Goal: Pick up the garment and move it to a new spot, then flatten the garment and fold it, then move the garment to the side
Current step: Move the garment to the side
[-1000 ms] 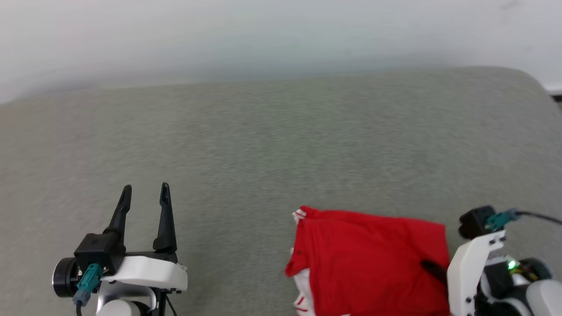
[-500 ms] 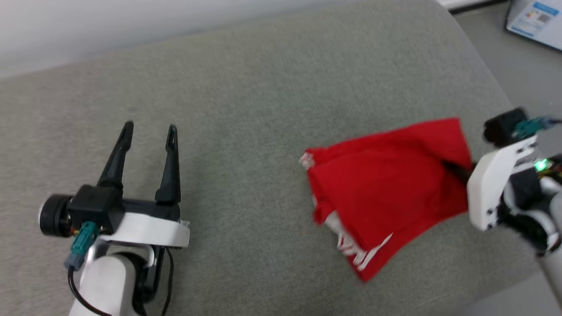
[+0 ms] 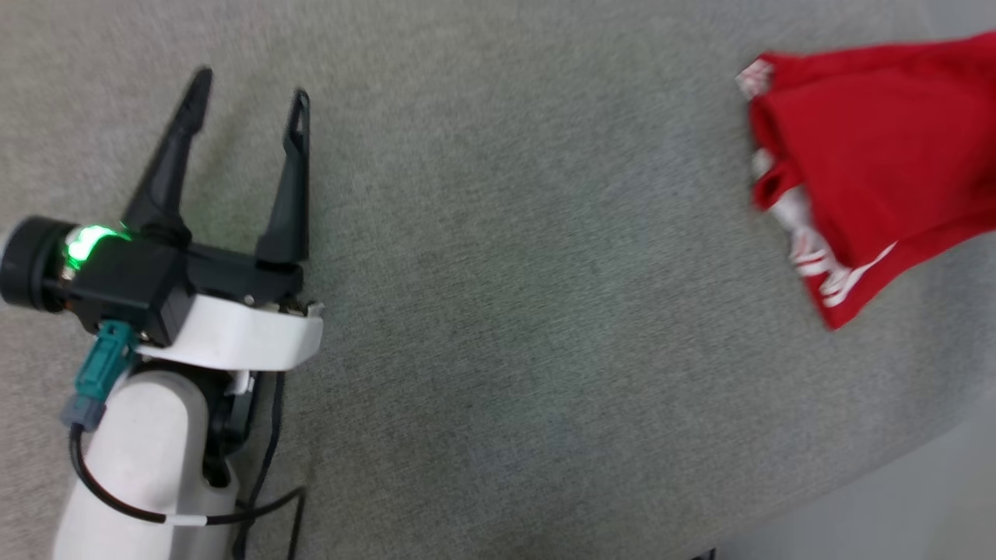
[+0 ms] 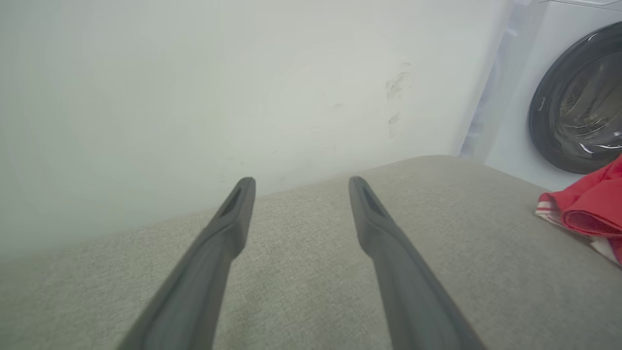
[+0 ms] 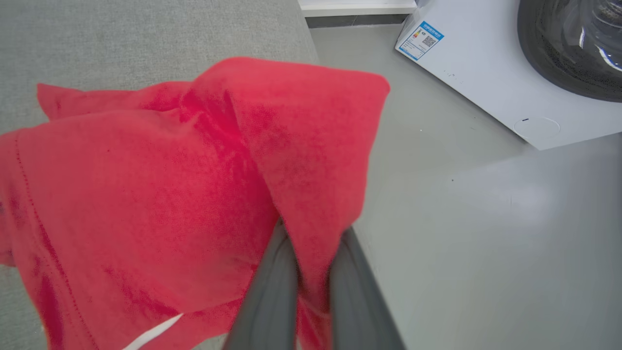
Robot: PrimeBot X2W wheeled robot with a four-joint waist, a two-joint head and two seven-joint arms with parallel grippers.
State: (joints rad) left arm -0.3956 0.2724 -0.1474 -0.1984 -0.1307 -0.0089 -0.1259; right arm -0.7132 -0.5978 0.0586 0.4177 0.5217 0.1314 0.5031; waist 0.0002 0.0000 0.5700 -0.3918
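The garment (image 3: 871, 171), a folded red shirt with white striped trim, hangs over the grey cushion at the upper right of the head view, its lower corner drooping. In the right wrist view my right gripper (image 5: 311, 243) is shut on a fold of the garment (image 5: 146, 194), whose cloth covers the fingertips. My left gripper (image 3: 245, 85) stands open at the left of the head view, far from the shirt, nothing between its fingers (image 4: 228, 228). A red edge of the garment (image 4: 590, 214) shows at the right of the left wrist view.
The grey cushion (image 3: 506, 272) spreads wide between the two arms; its front edge runs along the lower right (image 3: 840, 498). A white washing machine (image 4: 573, 102) with a dark door stands past the cushion's right end, over grey floor (image 5: 461, 218). A pale wall (image 4: 194, 97) lies behind.
The head camera has tilted down and swung right, so the scene has shifted. The right gripper has lifted the garment off the cushion and carried it rightward. The left gripper stays open.
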